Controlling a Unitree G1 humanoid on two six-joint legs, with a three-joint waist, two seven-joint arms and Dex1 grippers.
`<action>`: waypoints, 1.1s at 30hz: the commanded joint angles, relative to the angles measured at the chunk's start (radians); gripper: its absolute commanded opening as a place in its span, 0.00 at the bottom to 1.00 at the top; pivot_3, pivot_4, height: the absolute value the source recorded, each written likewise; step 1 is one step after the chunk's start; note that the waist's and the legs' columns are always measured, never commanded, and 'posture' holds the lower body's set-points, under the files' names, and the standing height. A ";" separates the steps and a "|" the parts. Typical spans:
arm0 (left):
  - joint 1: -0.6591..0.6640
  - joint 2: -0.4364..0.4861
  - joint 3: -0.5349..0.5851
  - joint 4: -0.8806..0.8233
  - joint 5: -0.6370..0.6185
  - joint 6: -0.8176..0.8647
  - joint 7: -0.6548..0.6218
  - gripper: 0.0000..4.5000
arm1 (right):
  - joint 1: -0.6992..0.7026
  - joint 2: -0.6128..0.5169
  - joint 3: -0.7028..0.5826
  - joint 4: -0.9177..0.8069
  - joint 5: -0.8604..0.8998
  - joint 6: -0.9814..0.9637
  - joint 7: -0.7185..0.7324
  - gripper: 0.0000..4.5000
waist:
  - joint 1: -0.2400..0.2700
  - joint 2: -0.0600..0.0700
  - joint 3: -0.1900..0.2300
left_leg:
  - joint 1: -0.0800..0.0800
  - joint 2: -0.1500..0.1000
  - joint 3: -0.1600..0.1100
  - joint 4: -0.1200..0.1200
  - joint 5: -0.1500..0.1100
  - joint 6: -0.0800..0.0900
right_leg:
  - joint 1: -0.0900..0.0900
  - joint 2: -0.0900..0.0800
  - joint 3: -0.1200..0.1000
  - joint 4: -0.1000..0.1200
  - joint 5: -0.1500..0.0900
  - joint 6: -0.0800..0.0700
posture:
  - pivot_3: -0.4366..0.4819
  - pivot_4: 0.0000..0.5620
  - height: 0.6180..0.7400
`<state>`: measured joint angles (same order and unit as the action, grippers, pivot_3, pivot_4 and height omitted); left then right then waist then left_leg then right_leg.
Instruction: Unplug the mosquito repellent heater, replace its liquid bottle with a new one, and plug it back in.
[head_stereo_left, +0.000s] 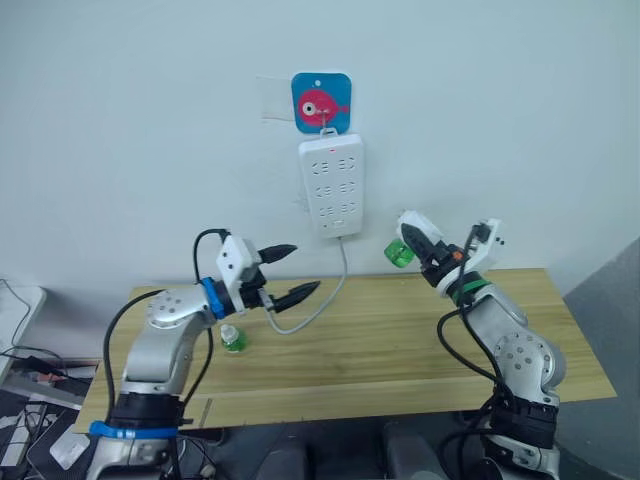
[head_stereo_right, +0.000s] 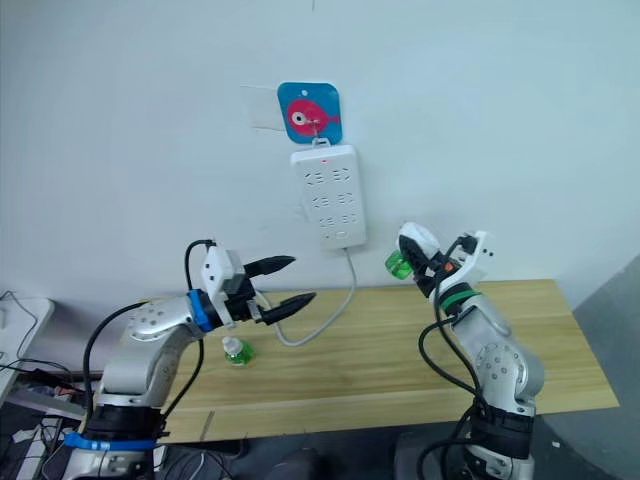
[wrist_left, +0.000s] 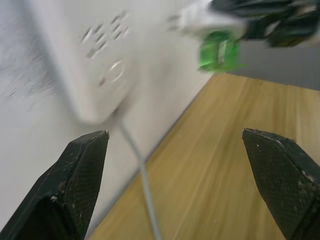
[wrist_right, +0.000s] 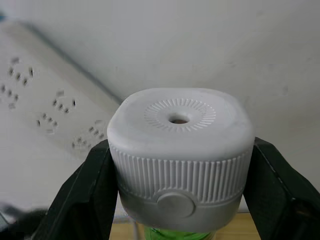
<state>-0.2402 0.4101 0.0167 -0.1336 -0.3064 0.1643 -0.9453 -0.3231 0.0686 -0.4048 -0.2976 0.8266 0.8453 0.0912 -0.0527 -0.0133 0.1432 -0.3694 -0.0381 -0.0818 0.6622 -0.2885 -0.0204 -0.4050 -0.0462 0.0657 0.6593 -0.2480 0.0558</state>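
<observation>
Fingers of right gripper (wrist_right: 177, 200) clamped on both sides of mosquito repellent heater (wrist_right: 180, 150), green liquid bottle (head_stereo_left: 399, 254) attached underneath. Heater held in air above far edge of wooden table (head_stereo_left: 400, 350), unplugged, just right of white power strip (head_stereo_left: 332, 185) hanging on wall below blue fish sticker (head_stereo_left: 321, 102). Left gripper (head_stereo_left: 288, 273) spread wide, empty, raised over table left of strip's cord (head_stereo_left: 318, 310). Second green bottle (head_stereo_left: 233, 339) standing on table under left forearm.
</observation>
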 joint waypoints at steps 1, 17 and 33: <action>0.001 -0.091 -0.085 -0.074 0.051 -0.072 0.101 0.99 | -0.024 0.031 -0.107 0.008 0.269 0.052 -0.128 0.66 | 0.011 0.000 0.000 | 0.000 -0.001 0.000 0.000 0.000 0.000 | 0.000 0.000 0.000 0.000 0.000 0.000 | 0.44 0.25 1.00; -0.157 -0.336 -0.223 0.219 0.168 -0.274 0.271 0.99 | 0.020 -0.025 -0.010 -0.013 0.650 0.012 -0.334 0.66 | -0.023 0.002 0.001 | 0.000 0.000 0.004 0.000 0.000 0.001 | 0.000 0.008 0.000 0.000 0.000 0.001 | 0.38 0.23 1.00; -0.201 -0.363 -0.222 0.301 0.166 -0.325 0.302 0.86 | 0.037 -0.112 0.097 -0.027 0.725 -0.058 -0.353 0.66 | -0.031 0.002 0.001 | -0.001 0.000 0.004 0.000 0.000 0.001 | 0.000 0.008 -0.001 -0.001 -0.001 0.002 | 0.38 0.23 1.00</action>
<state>-0.4272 0.0523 -0.2048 0.1757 -0.1351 -0.1415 -0.6440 -0.2849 -0.0367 -0.3197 -0.2761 1.5149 0.8034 -0.2678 -0.0834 -0.0116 0.1446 -0.3704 -0.0381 -0.0777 0.6623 -0.2884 -0.0194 -0.4055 -0.0377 0.0653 0.6584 -0.2489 0.0574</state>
